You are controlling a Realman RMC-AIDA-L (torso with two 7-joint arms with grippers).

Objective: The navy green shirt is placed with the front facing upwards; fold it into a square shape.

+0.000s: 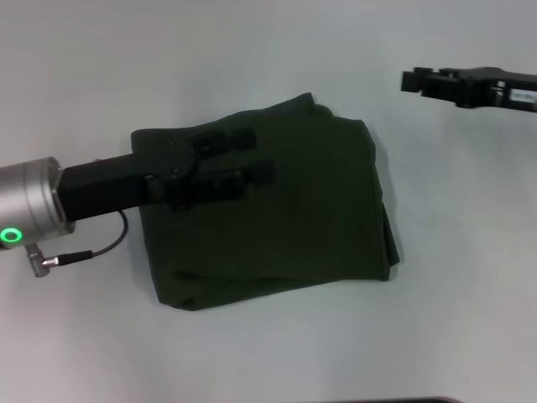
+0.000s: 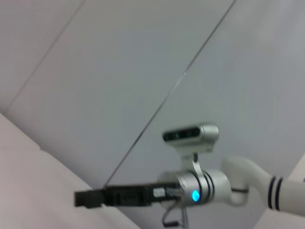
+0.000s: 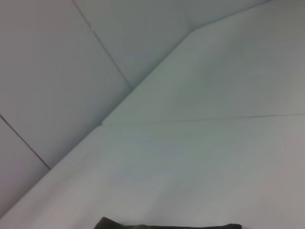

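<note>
A lab-like test space: a bare pale table [image 1: 268,50] backed by plain panelled walls [image 3: 57,71].

One navy green shirt [image 1: 285,210] lies on the one pale bench [image 1: 252,50], folded into a rough square. Two pincers show: the left pincer [image 1: 252,157] over the shirt's left part, its two fingers spread, and the right pincer [image 1: 415,81] at far right, above bare bench. One green light [image 1: 10,235] glows on the left arm.
</note>
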